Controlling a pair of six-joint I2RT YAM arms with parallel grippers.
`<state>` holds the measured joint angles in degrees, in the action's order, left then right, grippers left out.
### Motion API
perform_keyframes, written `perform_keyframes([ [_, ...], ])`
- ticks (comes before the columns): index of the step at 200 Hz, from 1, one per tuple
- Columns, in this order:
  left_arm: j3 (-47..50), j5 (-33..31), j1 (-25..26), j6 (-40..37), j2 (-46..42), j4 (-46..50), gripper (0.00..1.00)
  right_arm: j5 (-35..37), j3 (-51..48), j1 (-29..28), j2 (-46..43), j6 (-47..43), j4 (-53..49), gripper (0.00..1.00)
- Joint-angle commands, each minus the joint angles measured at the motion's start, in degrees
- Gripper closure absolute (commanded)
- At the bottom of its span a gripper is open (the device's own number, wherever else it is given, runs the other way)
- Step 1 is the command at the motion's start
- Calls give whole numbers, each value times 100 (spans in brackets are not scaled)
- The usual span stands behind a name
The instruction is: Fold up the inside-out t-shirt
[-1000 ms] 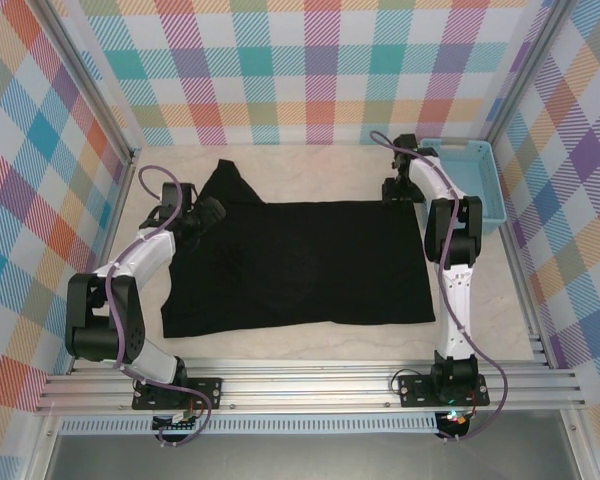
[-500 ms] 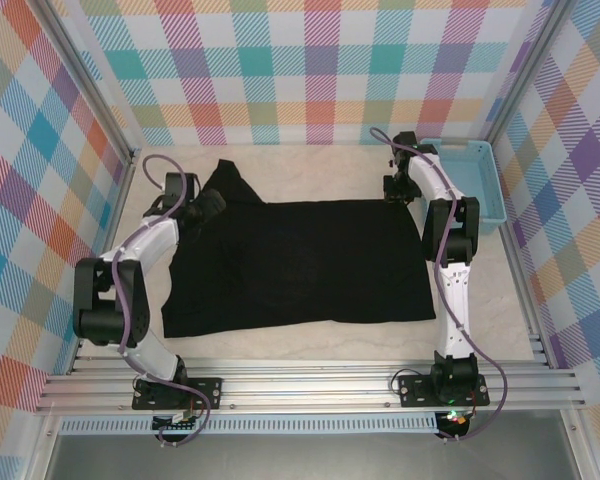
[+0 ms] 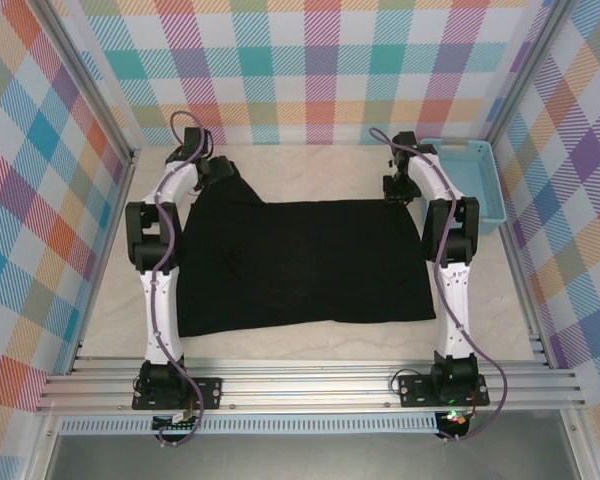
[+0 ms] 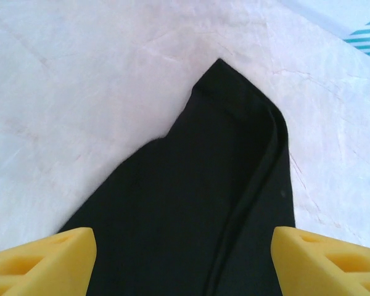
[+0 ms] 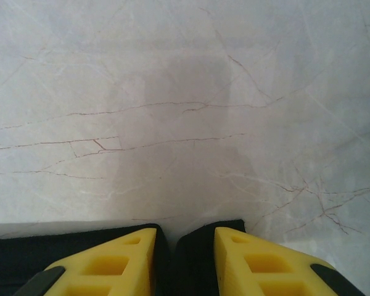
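- Two grippers sat at the far corners of the inside-out t-shirt (image 3: 300, 262), which lay flat with its long axis running left to right between them.
- Spread wide, the left gripper (image 4: 184, 256) had the sleeve tip (image 4: 221, 69) straight ahead, between its fingers.
- Drawn narrow, the right gripper (image 5: 185, 250) had the cloth's edge between its fingers, with bare table (image 5: 172, 92) beyond.

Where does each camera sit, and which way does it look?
Top external: above and behind, looking down on table, both arms, t-shirt.
Left wrist: on the left arm, looking past the open left gripper along the black sleeve.
Right wrist: on the right arm, past the right gripper at bare table.
All three share the t-shirt.
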<state>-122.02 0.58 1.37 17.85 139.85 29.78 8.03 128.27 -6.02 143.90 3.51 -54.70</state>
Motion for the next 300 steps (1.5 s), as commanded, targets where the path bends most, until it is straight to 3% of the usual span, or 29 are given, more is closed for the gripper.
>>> perform_keyframes([
  [1, -1206, 135, -81, -378, 648, 1011, 26, -85, -56, -13, 51, -120, -204, 70],
  [32, -2616, 96, -136, -361, 1442, 1463, 29, -33, -74, -47, 34, -182, -209, 71],
  [90, -3389, 577, -198, -38, 2169, 955, 37, -65, -133, -110, -46, -209, -173, 71],
  [132, -3632, 454, -137, -26, 2484, 924, 42, -66, -223, -153, -166, -211, -133, 71],
  [215, -3764, 915, -79, -31, 2683, 964, 80, -59, -303, -215, -231, -186, -56, 71],
  [249, -3746, 1201, -160, 44, 2595, 784, 100, 96, -267, -215, -243, -193, -22, 74],
  [300, -3681, 1652, -400, 288, 2217, 399, 100, 322, -448, -207, -577, 8, 591, 90],
])
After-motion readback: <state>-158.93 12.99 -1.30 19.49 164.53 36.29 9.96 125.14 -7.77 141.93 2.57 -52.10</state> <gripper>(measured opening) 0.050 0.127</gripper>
